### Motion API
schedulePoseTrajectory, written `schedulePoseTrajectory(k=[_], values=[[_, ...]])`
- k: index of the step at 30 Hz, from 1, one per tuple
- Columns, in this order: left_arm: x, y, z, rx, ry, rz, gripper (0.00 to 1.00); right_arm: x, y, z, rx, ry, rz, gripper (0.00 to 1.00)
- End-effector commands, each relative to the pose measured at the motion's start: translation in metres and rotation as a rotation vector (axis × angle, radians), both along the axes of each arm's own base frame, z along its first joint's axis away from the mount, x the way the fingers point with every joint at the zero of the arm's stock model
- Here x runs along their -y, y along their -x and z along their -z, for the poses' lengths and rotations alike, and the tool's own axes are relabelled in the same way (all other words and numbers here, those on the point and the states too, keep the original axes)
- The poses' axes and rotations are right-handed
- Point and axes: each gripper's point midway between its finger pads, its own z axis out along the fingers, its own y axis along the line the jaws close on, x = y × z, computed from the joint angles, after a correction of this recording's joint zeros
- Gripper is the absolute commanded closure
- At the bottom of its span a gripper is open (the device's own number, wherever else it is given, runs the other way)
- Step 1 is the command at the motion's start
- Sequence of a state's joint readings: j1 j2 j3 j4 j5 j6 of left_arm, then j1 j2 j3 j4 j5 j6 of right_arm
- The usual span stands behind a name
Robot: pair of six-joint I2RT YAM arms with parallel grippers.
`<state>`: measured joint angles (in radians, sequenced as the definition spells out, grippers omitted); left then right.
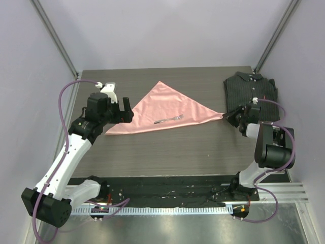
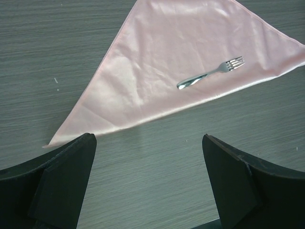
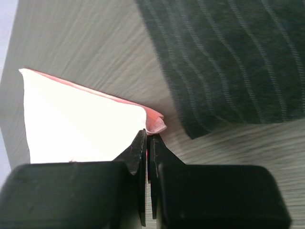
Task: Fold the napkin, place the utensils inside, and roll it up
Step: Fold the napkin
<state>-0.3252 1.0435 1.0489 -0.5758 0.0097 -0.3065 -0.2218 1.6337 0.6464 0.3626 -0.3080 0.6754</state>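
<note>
- napkin: folded into a triangle, flat on the counter, long edge toward the arms.
- fork: lies on the napkin near that long edge, tines to the right.
- right gripper: jaws clenched on the napkin's right corner, just beside the pinstriped shirt.
- left gripper: jaws released wide, holding nothing, near the napkin's left corner.

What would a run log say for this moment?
napkin: folded triangle | fork: lying on napkin | right gripper: shut on napkin corner | left gripper: open
</note>
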Motion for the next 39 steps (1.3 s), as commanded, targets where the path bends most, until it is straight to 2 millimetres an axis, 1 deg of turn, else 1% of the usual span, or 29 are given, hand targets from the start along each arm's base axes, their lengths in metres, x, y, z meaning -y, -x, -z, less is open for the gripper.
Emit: schedulePoseTrajectory(k=[1, 2, 3, 5, 6, 7, 8, 10, 11, 12, 13, 14, 15, 16, 17, 19, 20, 21, 23, 24, 26, 27, 29, 31, 33, 34, 36, 39], values=[[0.004, -0.005, -0.006, 0.028, 0.023, 0.010, 0.00, -0.023, -0.018, -0.054, 0.183, 0.022, -0.088, 0.99], [0.004, -0.005, -0.006, 0.030, 0.025, 0.011, 0.00, -0.029, -0.019, -0.059, 0.196, 0.025, -0.101, 0.99], [0.004, -0.005, -0.006, 0.027, 0.024, 0.011, 0.00, -0.040, -0.021, -0.066, 0.213, 0.030, -0.127, 0.99], [0.004, -0.005, -0.006, 0.027, 0.024, 0.011, 0.00, -0.055, -0.027, -0.077, 0.241, 0.041, -0.158, 0.99], [0.004, -0.006, -0.006, 0.029, 0.024, 0.010, 0.00, -0.061, -0.028, -0.078, 0.243, 0.048, -0.166, 0.99], [0.004, -0.006, -0.006, 0.029, 0.024, 0.010, 0.00, -0.081, -0.028, -0.080, 0.249, 0.047, -0.211, 0.99], [0.004, -0.006, -0.006, 0.029, 0.024, 0.010, 0.00, -0.086, -0.033, -0.088, 0.265, 0.047, -0.216, 0.99], [0.004, -0.006, -0.006, 0.029, 0.023, 0.010, 0.00, -0.124, -0.031, -0.085, 0.259, 0.035, -0.293, 0.99], [0.004, -0.006, -0.006, 0.031, 0.023, 0.009, 0.00, -0.137, -0.034, -0.090, 0.273, 0.034, -0.318, 0.99], [0.004, -0.006, -0.006, 0.029, 0.023, 0.009, 0.00, -0.148, -0.034, -0.089, 0.270, 0.027, -0.339, 0.99], [0.004, -0.006, -0.006, 0.031, 0.023, 0.009, 0.00, -0.157, -0.035, -0.082, 0.255, 0.019, -0.351, 0.99], [0.003, -0.006, -0.006, 0.032, 0.021, 0.008, 0.00, -0.181, -0.032, -0.085, 0.265, 0.006, -0.401, 0.99], [0.003, -0.006, -0.006, 0.030, 0.021, 0.006, 0.00, -0.191, -0.032, -0.084, 0.263, -0.003, -0.418, 0.99], [0.003, -0.006, -0.006, 0.031, 0.022, 0.006, 0.00, -0.204, -0.031, -0.083, 0.264, -0.023, -0.439, 0.99], [0.003, -0.006, -0.006, 0.030, 0.020, 0.005, 0.00, -0.224, -0.028, -0.077, 0.254, -0.039, -0.478, 0.99], [0.003, -0.006, -0.006, 0.032, 0.021, 0.005, 0.00, -0.246, -0.026, -0.073, 0.253, -0.059, -0.520, 0.99], [0.003, -0.005, -0.005, 0.029, 0.020, 0.005, 0.00, -0.257, -0.028, -0.068, 0.242, -0.072, -0.534, 0.99], [0.003, -0.006, -0.006, 0.032, 0.020, 0.004, 0.00, -0.275, -0.020, -0.066, 0.238, -0.081, -0.571, 0.99], [0.002, -0.005, -0.006, 0.033, 0.018, 0.003, 0.00, -0.294, -0.019, -0.068, 0.247, -0.106, -0.600, 0.99], [0.002, -0.006, -0.007, 0.034, 0.018, 0.002, 0.00, -0.306, -0.014, -0.062, 0.235, -0.115, -0.623, 0.99], [0.002, -0.005, -0.006, 0.033, 0.017, 0.001, 0.00, -0.320, -0.014, -0.066, 0.248, -0.132, -0.647, 0.99], [0.002, -0.006, -0.007, 0.035, 0.017, 0.001, 0.00, -0.331, -0.008, -0.060, 0.234, -0.139, -0.666, 0.99], [0.002, -0.006, -0.007, 0.035, 0.017, 0.001, 0.00, -0.341, -0.008, -0.063, 0.243, -0.147, -0.685, 0.99], [0.002, -0.005, -0.007, 0.036, 0.018, 0.003, 0.00, -0.353, -0.002, -0.059, 0.233, -0.154, -0.707, 0.99], [0.002, -0.005, -0.008, 0.037, 0.018, 0.001, 0.00, -0.361, 0.000, -0.060, 0.234, -0.158, -0.719, 0.99], [0.002, -0.005, -0.007, 0.036, 0.018, 0.001, 0.00, -0.365, 0.002, -0.057, 0.228, -0.159, -0.729, 0.99], [0.002, -0.005, -0.008, 0.039, 0.019, 0.002, 0.00, -0.369, 0.002, -0.058, 0.230, -0.164, -0.734, 0.99], [0.002, -0.005, -0.008, 0.037, 0.019, 0.003, 0.00, -0.376, 0.006, -0.055, 0.221, -0.169, -0.750, 0.99]])
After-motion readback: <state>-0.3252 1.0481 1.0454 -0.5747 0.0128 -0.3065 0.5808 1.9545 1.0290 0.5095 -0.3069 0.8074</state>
